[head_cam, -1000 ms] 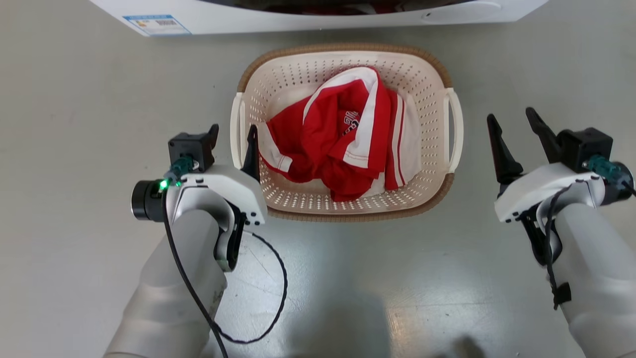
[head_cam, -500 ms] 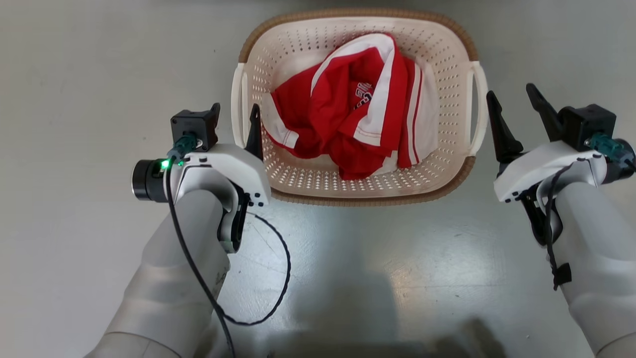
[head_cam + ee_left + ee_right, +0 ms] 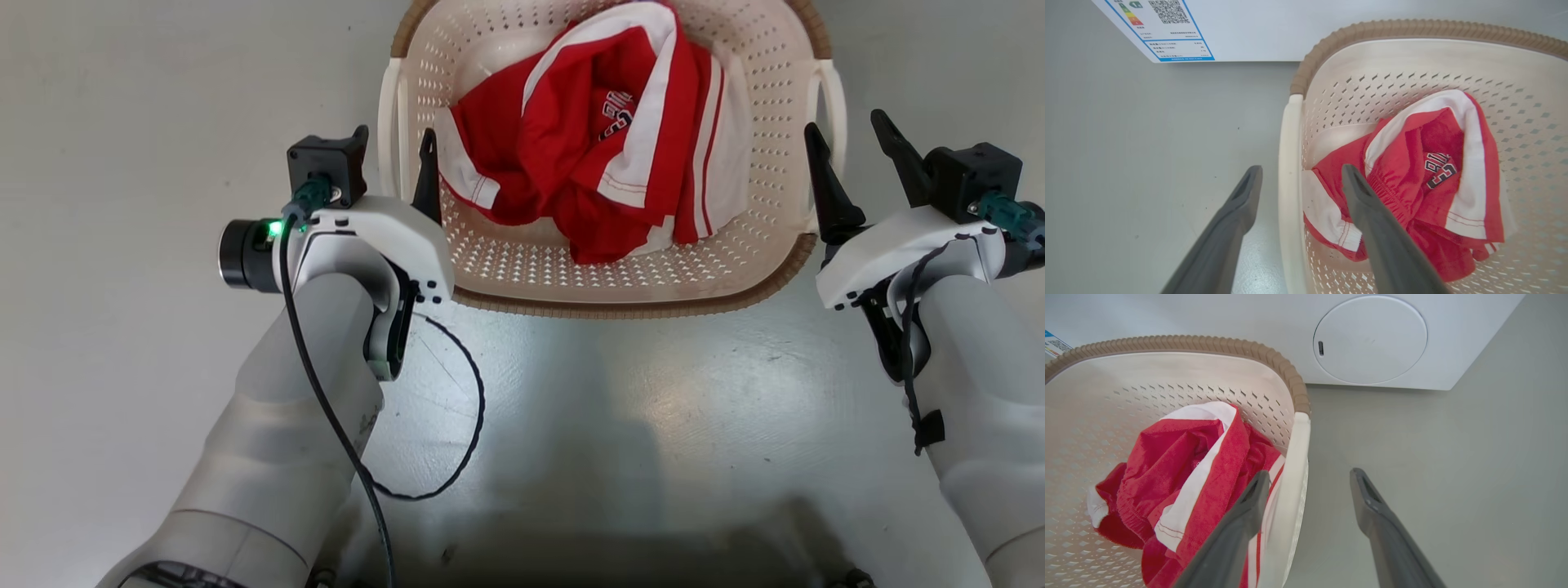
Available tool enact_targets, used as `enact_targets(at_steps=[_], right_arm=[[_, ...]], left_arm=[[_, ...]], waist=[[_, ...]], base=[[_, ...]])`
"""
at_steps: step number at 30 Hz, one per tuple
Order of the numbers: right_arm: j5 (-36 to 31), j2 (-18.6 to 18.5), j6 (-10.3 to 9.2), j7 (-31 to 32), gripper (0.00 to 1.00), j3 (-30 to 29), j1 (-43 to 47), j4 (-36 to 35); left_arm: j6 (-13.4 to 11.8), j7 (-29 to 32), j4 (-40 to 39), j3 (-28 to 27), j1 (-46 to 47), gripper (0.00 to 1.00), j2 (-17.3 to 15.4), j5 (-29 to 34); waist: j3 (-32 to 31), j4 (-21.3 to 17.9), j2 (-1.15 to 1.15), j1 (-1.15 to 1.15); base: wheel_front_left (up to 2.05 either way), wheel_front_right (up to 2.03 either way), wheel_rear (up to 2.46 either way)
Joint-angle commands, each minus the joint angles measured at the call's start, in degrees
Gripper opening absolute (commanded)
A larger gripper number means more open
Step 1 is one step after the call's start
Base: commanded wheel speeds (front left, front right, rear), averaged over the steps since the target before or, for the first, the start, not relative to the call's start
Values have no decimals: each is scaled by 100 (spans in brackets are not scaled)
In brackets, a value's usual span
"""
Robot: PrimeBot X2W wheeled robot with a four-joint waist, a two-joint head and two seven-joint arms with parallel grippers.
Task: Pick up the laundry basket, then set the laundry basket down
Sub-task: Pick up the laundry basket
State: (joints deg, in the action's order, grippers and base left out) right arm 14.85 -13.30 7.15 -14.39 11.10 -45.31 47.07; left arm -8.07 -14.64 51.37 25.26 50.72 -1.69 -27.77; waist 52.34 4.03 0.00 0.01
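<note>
Head view: we record the laundry basket (image 3: 620,309) standing on the grey floor (image 3: 122,163) at top centre, its far end cut off by the frame edge, with a red and white garment (image 3: 588,155) bunched inside. The left gripper (image 3: 392,140) sits at the basket's left handle (image 3: 390,106), one finger inside the wall and the other partly hidden behind the wrist block. The right gripper (image 3: 843,122) sits at the right handle (image 3: 836,90), fingers spread to either side of it. Left wrist view: the two fingers (image 3: 1224,228) stand well apart, one over the floor and one over the garment, with the white handle bar running up between them; we see no contact with it, and nothing is held. The washing machine (image 3: 1290,24) lies just beyond the basket (its energy label (image 3: 1167,28) faces this camera). Right wrist view: the same arrangement mirrored, one finger inside the basket above the garment, the other outside over the floor, the handle between them ungripped. A round cover (image 3: 1372,339) shows on the machine's front.
</note>
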Motion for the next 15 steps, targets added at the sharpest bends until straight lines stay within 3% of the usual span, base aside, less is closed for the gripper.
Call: enact_targets(at_steps=[1, 15], right_arm=[[52, 53, 34, -61, 100, 112, 114, -15], [106, 244, 34, -61, 100, 213, -186, 408]], left_arm=[[-68, -36, -41, -45, 23, 100, -119, -52], [-98, -36, 500, 553, 488, 100, -119, -565]], waist=[[65, 22, 0, -1], [225, 24, 0, -1]], base=[[0, 0, 0], [0, 0, 0]])
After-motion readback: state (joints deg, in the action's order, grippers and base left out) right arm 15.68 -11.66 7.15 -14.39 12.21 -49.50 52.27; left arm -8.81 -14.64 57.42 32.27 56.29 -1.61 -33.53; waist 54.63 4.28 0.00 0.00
